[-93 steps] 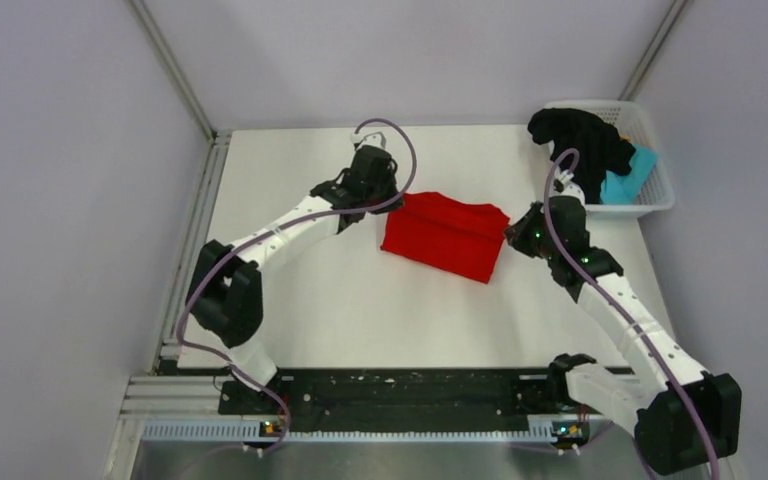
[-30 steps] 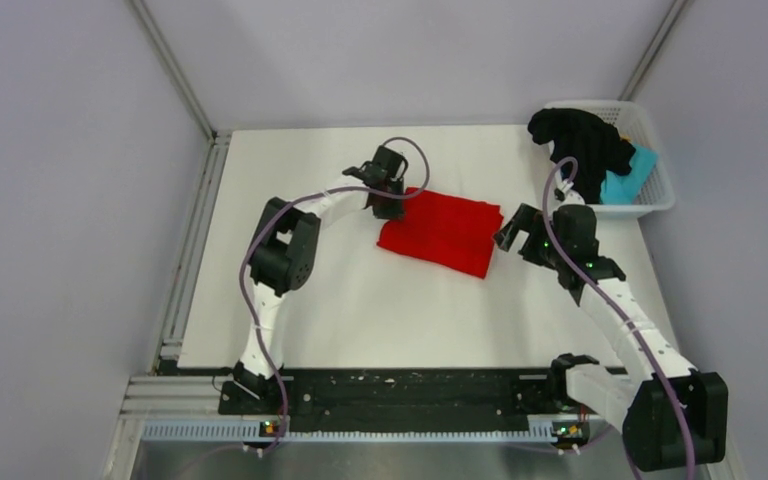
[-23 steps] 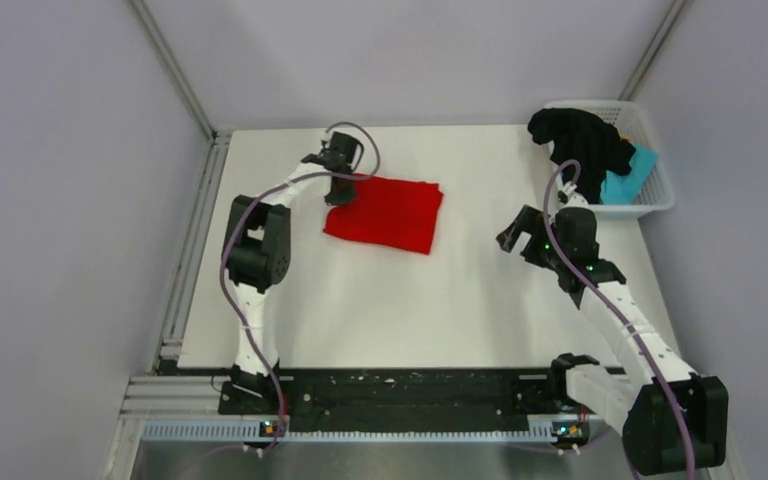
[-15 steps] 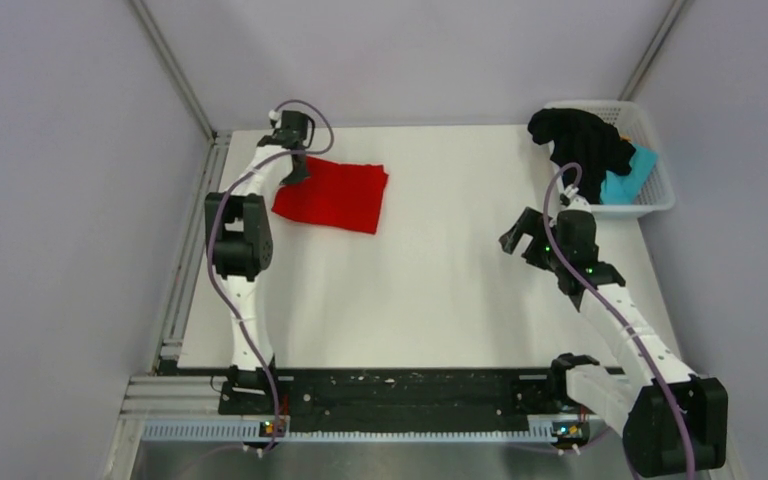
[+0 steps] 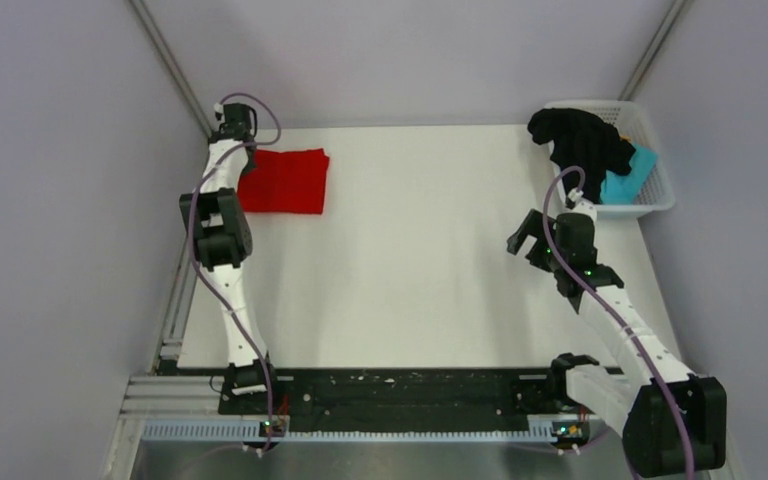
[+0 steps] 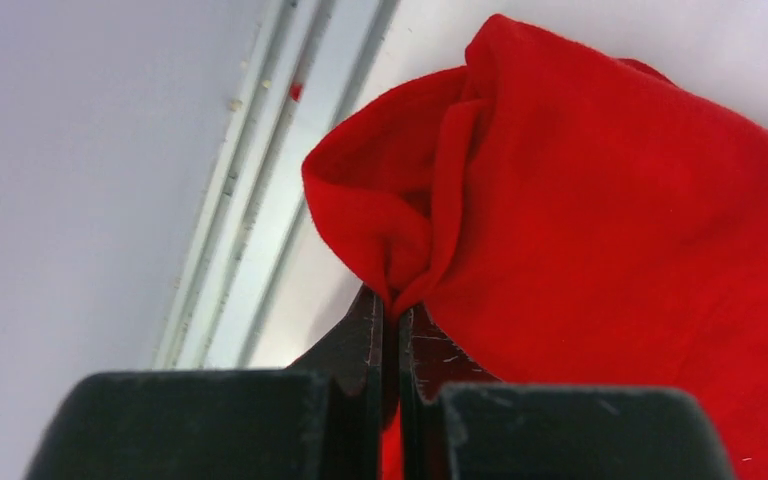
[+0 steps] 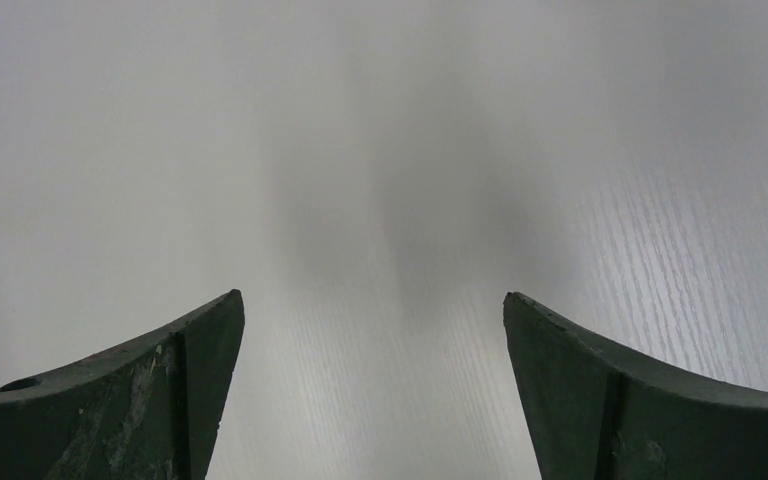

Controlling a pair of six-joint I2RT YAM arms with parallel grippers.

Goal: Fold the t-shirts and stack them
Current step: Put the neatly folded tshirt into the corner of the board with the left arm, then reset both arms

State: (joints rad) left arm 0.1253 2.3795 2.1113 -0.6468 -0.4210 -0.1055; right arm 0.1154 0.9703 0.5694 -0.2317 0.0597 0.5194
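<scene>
— Three t-shirts, is that right? Where does each one lie?
— Yes. The red t-shirt (image 5: 283,181) is a folded rectangle at the upper left of the top view. It lies flat on the white table (image 5: 420,280), close to the rail (image 6: 260,170) along the table's left edge. The black t-shirt (image 5: 580,140) hangs bunched over the left rim of the white basket (image 5: 652,120) at the upper right. The light blue t-shirt (image 5: 625,183) lies inside that basket, just right of the black one.
— What has the left gripper (image 6: 391,318) got?
— Its jaws are pinched together on a corner of the red t-shirt. In the left wrist view the cloth puckers into a small raised fold right where the two fingers (image 6: 358,345) meet, at lower centre of that frame. The rest of the shirt spreads to the right.
— And the right gripper (image 7: 371,297)?
— Spread wide, with nothing held. Its wrist view shows only bare table surface and a soft shadow between the fingers (image 7: 160,370). In the top view it sits at the right of the frame, just below the basket and well apart from the red t-shirt
</scene>
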